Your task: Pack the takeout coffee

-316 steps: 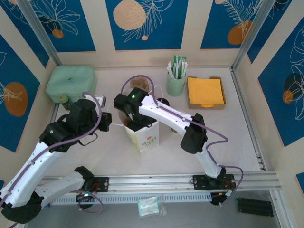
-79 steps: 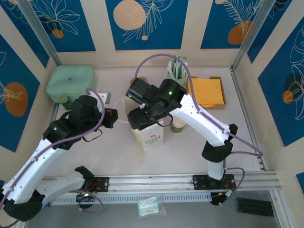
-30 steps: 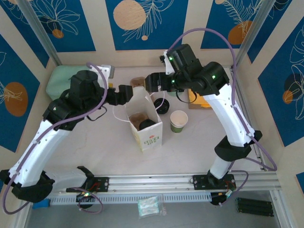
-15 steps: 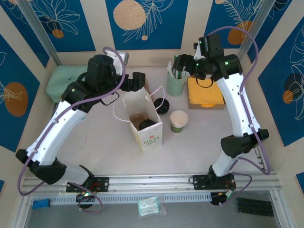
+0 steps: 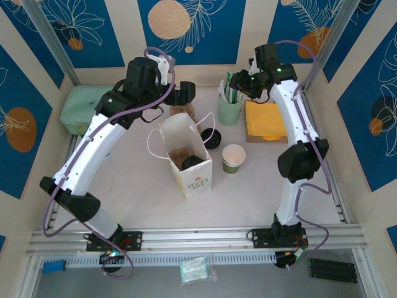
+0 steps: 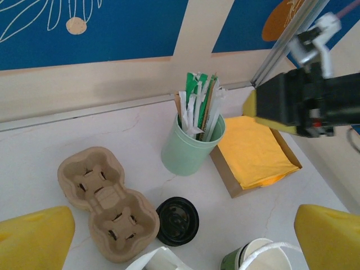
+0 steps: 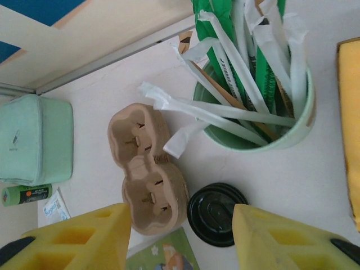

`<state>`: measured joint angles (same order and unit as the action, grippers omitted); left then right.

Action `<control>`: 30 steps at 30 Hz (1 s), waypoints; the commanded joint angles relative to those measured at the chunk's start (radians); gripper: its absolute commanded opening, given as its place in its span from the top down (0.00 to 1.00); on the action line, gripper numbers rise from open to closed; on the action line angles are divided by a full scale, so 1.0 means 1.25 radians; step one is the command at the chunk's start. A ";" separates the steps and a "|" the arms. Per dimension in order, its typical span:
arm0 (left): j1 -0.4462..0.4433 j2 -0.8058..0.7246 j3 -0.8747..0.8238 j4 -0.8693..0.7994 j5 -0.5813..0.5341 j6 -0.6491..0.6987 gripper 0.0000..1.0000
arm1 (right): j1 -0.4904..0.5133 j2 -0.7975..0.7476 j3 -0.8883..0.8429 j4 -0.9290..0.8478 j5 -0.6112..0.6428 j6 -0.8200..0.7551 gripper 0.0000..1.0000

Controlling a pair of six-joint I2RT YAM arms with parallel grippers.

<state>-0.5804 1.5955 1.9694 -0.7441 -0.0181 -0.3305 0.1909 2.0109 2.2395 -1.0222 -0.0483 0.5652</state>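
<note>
Top external view: the white paper bag (image 5: 193,177) has a small printed logo on its front, too small to read. The takeout coffee (image 5: 193,162) stands inside it, its round black plastic lid facing up. The left gripper (image 5: 186,93) is spread wide and empty. The right gripper (image 7: 179,225) is partly spread and empty, near the mint-green cup (image 5: 228,113) of paper-wrapped straws.

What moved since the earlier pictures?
Both arms pulled up from the white bag and swung toward the back wall. The left gripper and right gripper are open and empty; the takeout coffee sits in the bag. Bag, lidless cup and loose lid stayed put.
</note>
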 commanded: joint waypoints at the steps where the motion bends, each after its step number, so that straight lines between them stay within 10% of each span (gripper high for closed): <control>1: 0.011 0.012 0.040 -0.008 0.025 0.017 0.00 | 0.008 0.050 0.078 0.008 -0.042 -0.008 0.49; 30: 0.019 0.078 0.092 -0.015 0.075 0.010 0.01 | 0.033 0.292 0.333 0.003 -0.037 -0.006 0.52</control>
<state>-0.5667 1.6848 2.0563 -0.7479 0.0502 -0.3309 0.2279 2.3631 2.6171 -1.0267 -0.0647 0.5499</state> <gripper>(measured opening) 0.994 0.483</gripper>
